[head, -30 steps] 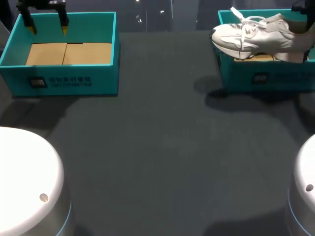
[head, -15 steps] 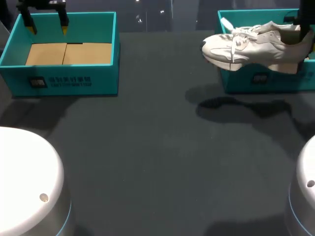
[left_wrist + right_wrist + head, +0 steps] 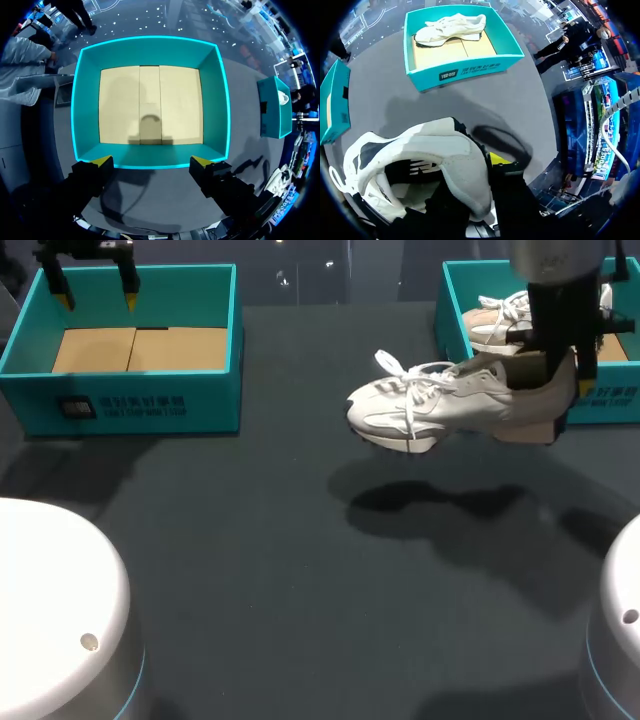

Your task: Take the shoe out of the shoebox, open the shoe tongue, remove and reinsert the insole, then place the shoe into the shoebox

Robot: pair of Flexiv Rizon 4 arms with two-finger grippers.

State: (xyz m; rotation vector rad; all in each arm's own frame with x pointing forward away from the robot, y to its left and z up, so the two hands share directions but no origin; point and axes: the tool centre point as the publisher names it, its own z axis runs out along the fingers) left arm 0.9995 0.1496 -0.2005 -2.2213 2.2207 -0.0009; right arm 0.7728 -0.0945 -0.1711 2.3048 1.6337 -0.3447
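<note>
The white shoe (image 3: 450, 405) has travelled from above the right shoebox (image 3: 455, 300) out over the dark bench (image 3: 300, 570) within 1 second, and now hangs clear of the box, near the bench's middle. The right tool (image 3: 565, 375), which was at the frame's edge, has come with it. A 2nd shoe (image 3: 495, 325), hidden behind the 1st a second ago, now shows lying inside that right shoebox. The left tool (image 3: 97, 295) has not moved.

The right tool pinches the raised shoe by its heel collar, 1 finger inside the opening and 1 yellow tip (image 3: 497, 160) outside against the heel. The shoe is held roughly level above the bench, its toe towards the robot's left, casting a shadow on the surface beneath. It is an off-white trainer with a thick pale sole, loose white laces looped above the tongue and a pale lining inside the collar.

The left tool hovers above the left shoebox (image 3: 130, 405), its fingers spread wide with nothing between them. That box holds only a tan cardboard liner (image 3: 140, 348).
</note>
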